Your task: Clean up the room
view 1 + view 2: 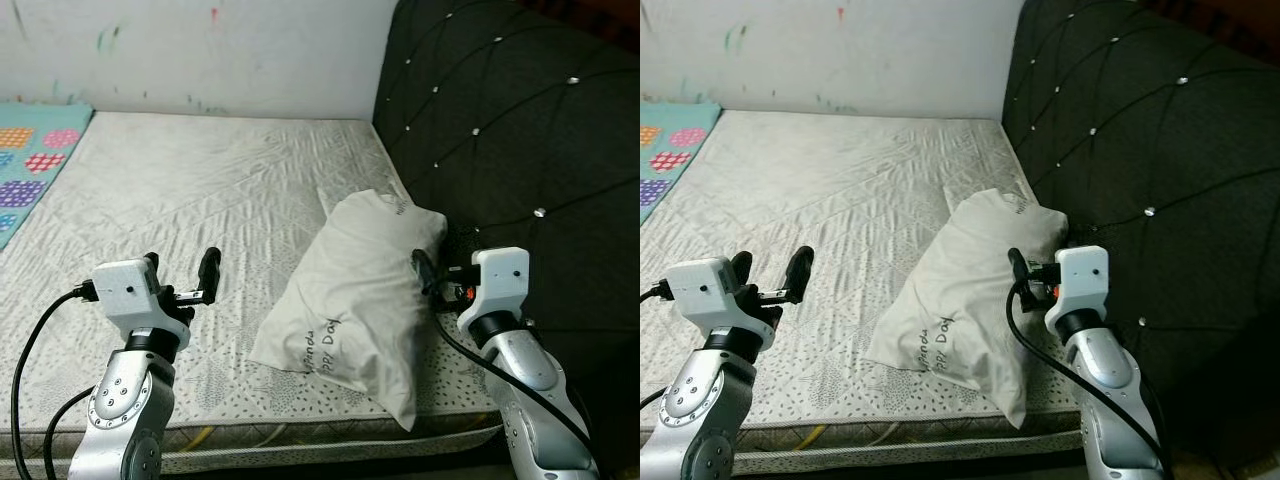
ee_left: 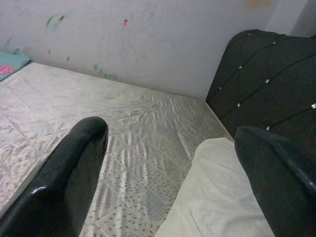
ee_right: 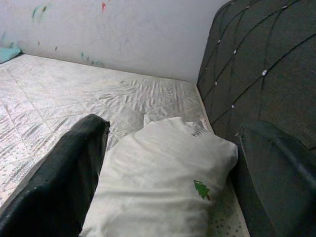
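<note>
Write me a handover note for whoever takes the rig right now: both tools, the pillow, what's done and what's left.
Left tool: open, holding nothing, hovering over the bare mattress to the left of the pillow.
Right tool: open, at the pillow's right side, next to the dark tufted headboard; no grip yet.
Pillow: white, lying askew near the mattress's front edge, one end toward the headboard.
Colourful blanket: on the far left of the bed.
Done: both tools brought up either side of the pillow.
Left: grasp the pillow and probably set it straight against the headboard.
</note>
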